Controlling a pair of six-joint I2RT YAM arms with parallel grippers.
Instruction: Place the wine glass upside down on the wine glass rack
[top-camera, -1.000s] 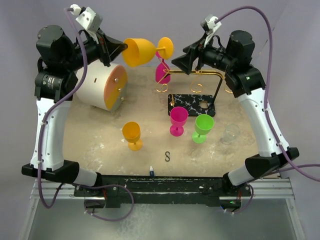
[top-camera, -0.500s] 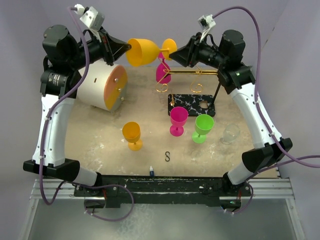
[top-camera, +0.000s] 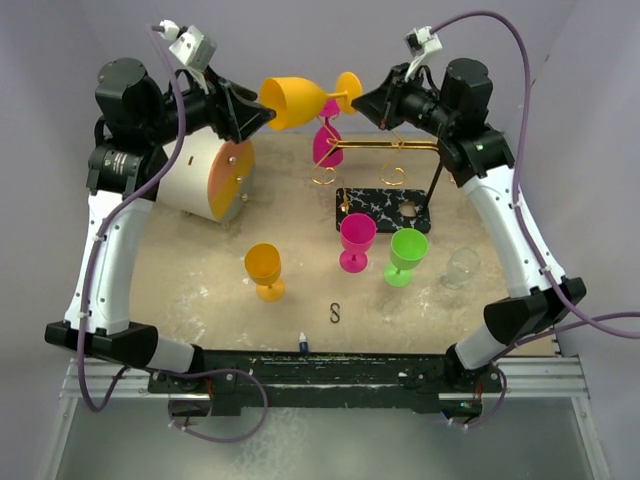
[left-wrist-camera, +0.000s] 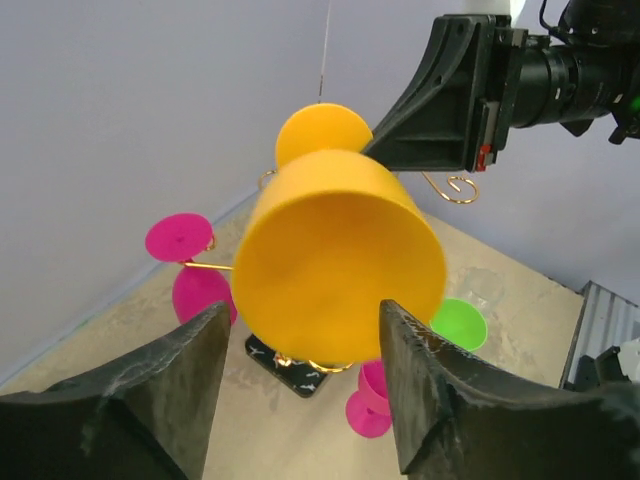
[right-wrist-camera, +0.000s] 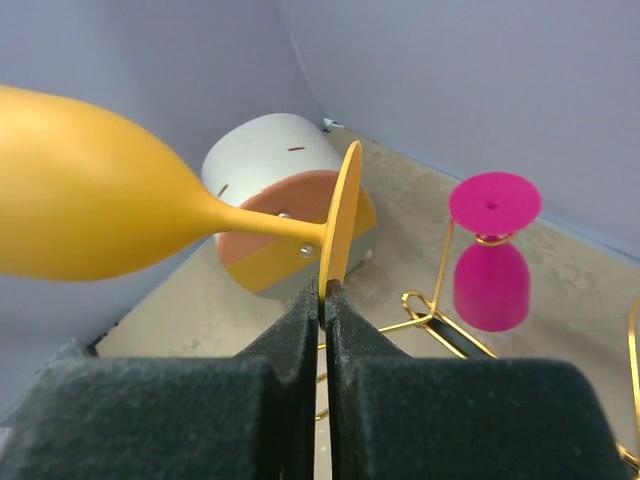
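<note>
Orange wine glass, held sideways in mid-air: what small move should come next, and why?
Probably draw the left gripper back from the bowl: it stands open, while the right gripper is shut on the foot of the orange wine glass.

From here I see a table (top-camera: 190, 300) with a mottled beige top, scuffed whitish toward its near edge. Plain pale lavender walls (top-camera: 300, 35) close in behind the table and on both sides. The light is soft and even. A silver metal frame (top-camera: 585, 375) runs under the table's near edge.
</note>
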